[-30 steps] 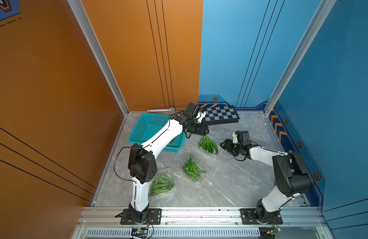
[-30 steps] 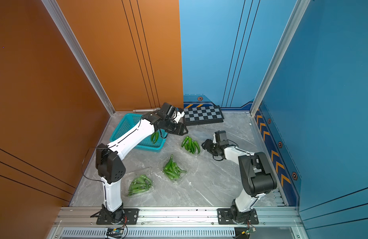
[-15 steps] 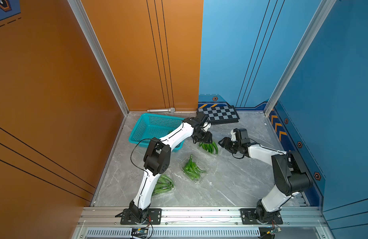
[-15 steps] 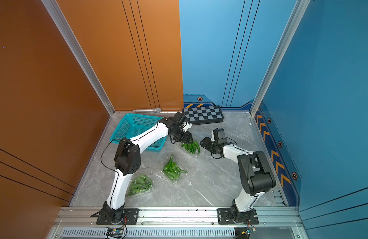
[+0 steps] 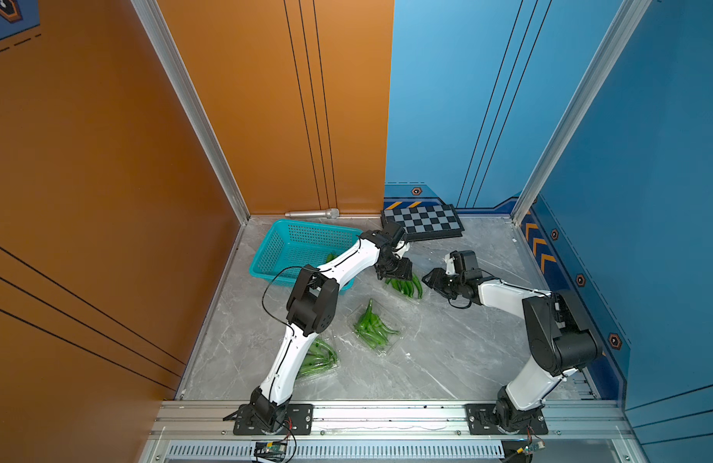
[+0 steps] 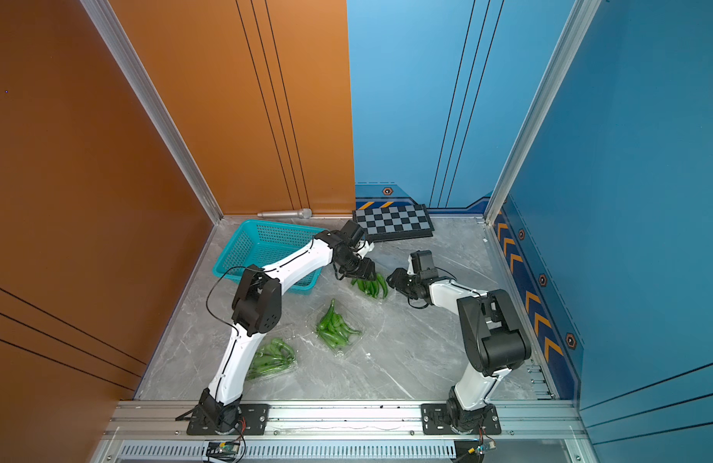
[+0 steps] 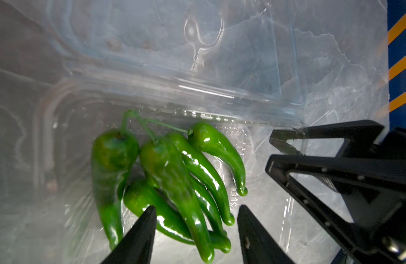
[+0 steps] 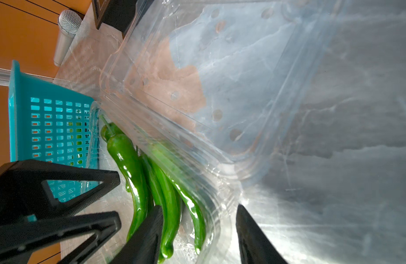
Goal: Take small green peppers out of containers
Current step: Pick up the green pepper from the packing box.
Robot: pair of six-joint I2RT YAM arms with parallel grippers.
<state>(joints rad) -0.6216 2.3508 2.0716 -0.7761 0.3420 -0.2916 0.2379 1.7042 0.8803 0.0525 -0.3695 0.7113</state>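
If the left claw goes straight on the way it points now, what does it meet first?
Probably the green peppers in the open clear container; the left claw stands open right before them.

Teal basket (image 5: pixel 272 250) near checkerboard (image 5: pixel 423 222); silver microphone (image 5: pixel 312 214) lying against orange wall (image 5: pixel 266 120).

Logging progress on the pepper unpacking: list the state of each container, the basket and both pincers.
Far container: lid open, peppers inside.
Middle container: holds peppers, lid unclear.
Near container: holds peppers, partly hidden.
Teal basket: upright, pepper inside.
Left pincer: open above far container's peppers.
Right pincer: open, straddling far container's wall.
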